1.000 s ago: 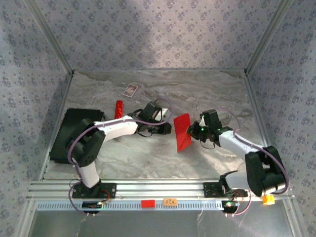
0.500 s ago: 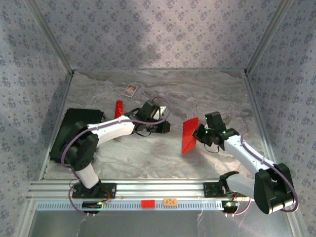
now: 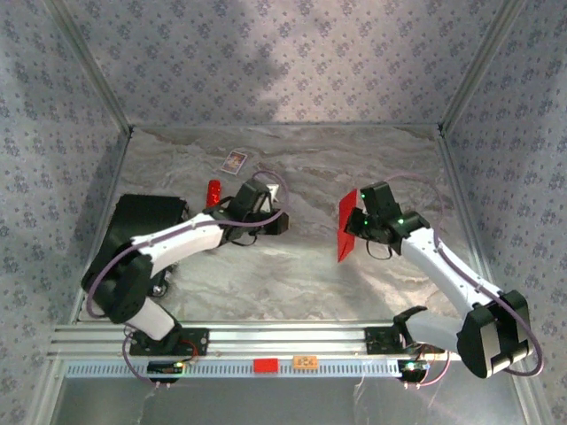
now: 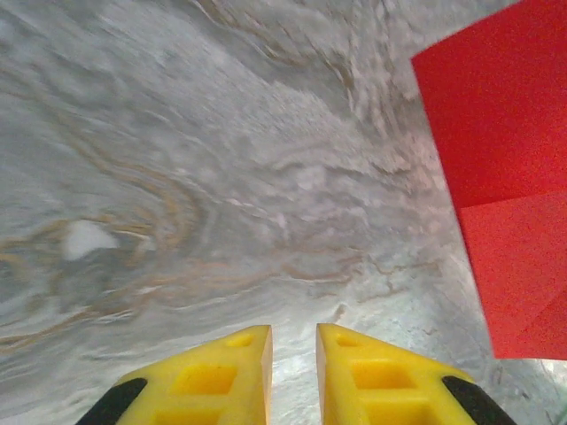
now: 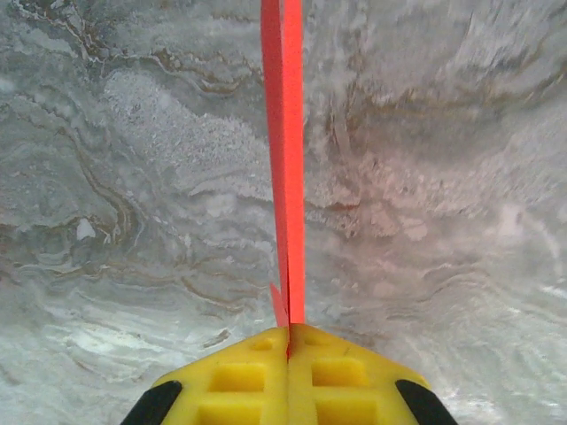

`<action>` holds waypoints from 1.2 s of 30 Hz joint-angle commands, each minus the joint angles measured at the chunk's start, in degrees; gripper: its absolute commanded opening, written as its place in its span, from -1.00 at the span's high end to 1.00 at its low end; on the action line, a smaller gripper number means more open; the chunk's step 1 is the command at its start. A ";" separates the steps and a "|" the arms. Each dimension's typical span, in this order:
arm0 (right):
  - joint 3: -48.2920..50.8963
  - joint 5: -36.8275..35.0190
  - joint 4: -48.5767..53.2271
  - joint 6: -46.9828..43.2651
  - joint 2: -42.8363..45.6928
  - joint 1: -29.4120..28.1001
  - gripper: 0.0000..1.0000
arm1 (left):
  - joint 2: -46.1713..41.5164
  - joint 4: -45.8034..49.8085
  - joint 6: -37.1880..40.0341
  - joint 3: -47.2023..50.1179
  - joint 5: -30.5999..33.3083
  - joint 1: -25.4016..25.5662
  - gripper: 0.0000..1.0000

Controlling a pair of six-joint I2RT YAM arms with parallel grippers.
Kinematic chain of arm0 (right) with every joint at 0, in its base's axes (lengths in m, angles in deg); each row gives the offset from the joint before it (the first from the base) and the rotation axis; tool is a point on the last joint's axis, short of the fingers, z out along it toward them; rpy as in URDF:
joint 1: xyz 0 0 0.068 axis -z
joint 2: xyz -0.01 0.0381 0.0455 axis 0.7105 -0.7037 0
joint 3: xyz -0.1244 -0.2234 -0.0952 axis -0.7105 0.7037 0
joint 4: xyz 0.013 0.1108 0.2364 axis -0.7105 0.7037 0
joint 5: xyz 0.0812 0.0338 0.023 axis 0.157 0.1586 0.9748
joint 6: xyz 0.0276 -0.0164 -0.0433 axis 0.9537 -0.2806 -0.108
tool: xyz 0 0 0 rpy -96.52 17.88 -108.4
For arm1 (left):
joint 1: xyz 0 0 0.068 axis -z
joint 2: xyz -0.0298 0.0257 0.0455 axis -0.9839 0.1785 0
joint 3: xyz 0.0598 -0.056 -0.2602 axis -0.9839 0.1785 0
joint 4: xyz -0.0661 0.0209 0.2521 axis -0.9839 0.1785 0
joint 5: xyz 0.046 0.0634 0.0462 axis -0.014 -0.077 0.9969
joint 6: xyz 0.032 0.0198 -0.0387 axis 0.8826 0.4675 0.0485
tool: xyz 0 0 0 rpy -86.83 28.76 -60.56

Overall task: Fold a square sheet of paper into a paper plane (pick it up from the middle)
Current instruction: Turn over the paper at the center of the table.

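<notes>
Right end effector [image 5: 288, 335] carried creased red paper [image 5: 285, 159] rightward, pinched edge-on.

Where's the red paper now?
In the top view, the thin bright red paper sheet, folded, is right of centre, pinched in the right gripper over the marbled table.

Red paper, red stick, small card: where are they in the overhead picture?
red paper [image 3: 345, 228], overhead view, middle of its face.
red stick [image 3: 213, 193], overhead view, halfway along its body.
small card [image 3: 234, 161], overhead view, its centre.
</notes>
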 commanded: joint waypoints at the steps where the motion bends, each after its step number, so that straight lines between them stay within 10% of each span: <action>1: -3.91 -11.95 8.44 -5.56 -1.53 -3.22 0.88 | -6.32 -1.88 -0.65 3.20 5.78 -1.80 0.56; 15: -15.12 -34.40 21.42 -6.86 -10.21 -15.83 0.90 | -19.94 -3.57 -2.64 13.24 12.97 -6.21 0.19; 36: -20.54 -34.26 19.73 -5.60 -30.24 -22.71 0.86 | -26.76 2.44 -7.47 15.32 23.07 -8.24 0.14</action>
